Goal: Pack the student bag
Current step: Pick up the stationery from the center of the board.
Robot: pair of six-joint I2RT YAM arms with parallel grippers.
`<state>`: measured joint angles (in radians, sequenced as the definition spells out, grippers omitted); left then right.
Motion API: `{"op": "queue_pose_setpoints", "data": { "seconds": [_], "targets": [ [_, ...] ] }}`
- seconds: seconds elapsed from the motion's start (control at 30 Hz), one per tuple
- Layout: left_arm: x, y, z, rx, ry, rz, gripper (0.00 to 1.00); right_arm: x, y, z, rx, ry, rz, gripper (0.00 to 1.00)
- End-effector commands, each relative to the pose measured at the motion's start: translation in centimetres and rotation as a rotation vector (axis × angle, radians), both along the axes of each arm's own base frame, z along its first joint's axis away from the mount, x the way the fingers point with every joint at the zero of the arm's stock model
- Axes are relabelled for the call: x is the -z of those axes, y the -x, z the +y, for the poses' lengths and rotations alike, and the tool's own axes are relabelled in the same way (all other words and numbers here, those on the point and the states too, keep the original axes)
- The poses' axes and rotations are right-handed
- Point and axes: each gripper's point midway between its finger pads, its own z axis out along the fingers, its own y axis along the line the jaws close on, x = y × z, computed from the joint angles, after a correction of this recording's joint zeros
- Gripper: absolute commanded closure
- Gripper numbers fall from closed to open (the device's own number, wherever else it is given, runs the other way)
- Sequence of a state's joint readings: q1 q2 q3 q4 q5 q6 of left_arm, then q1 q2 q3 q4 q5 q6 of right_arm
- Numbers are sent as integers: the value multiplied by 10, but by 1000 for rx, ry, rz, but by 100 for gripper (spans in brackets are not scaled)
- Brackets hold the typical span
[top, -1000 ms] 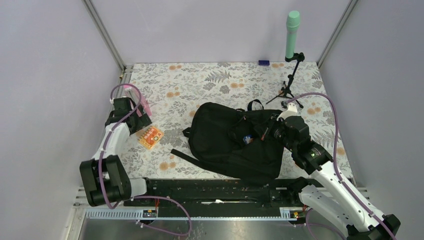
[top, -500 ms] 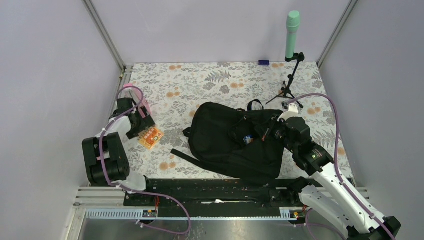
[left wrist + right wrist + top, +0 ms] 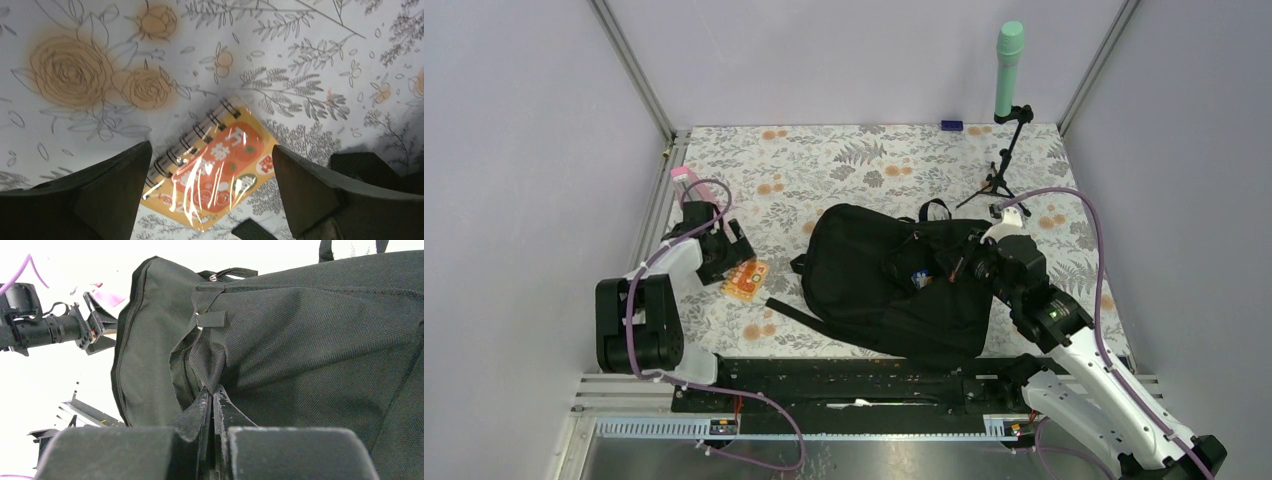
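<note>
Left gripper (image 3: 210, 149): fingers spread wide, an orange spiral notebook (image 3: 220, 172) lying between them. Right gripper (image 3: 211, 394): fingers pressed together, pinching a fabric fold of the black backpack (image 3: 310, 335) directly ahead.

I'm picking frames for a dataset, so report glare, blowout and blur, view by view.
Left wrist: white glare streaks cross the plastic wrap of the spiral notebook; the fingers of the left gripper look dark and soft. Right wrist: the background left of the backpack is blown out white, its weave sharp, the right gripper slightly softer. Top external: even light, faint shadows, no glare.
</note>
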<state>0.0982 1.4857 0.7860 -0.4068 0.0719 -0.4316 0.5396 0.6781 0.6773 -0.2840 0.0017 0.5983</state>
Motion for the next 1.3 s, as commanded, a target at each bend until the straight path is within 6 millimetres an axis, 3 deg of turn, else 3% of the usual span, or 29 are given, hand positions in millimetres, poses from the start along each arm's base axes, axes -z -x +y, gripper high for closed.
{"op": "queue_pose_setpoints", "data": {
  "seconds": [0.0, 0.13, 0.37, 0.53, 0.67, 0.77, 1.03, 1.27],
  "targets": [
    [-18, 13, -15, -37, 73, -49, 7, -50, -2, 5, -16, -84, -147, 99],
    [-27, 26, -22, -35, 102, -92, 6, -50, -3, 6, -15, -86, -144, 99],
    [-11, 36, -26, 1, 117, 0, 6, -53, -1, 7, -24, -99, -141, 99],
    [-4, 42, -41, 44, 189, 51, 19, -55, 2, 3, -13, -99, -151, 99],
    [-9, 49, -49, 67, 208, 34, 20, -56, 1, -1, 7, -88, -158, 98],
    [-7, 52, -44, 68, 173, 42, 22, -56, 1, 0, 2, -90, -152, 99],
    [8, 50, -41, 90, 159, 116, 48, -58, 2, 0, 3, -97, -157, 98],
    [2, 49, -40, 97, 150, 93, 82, -59, 2, -2, 9, -95, -160, 98]
  ]
}}
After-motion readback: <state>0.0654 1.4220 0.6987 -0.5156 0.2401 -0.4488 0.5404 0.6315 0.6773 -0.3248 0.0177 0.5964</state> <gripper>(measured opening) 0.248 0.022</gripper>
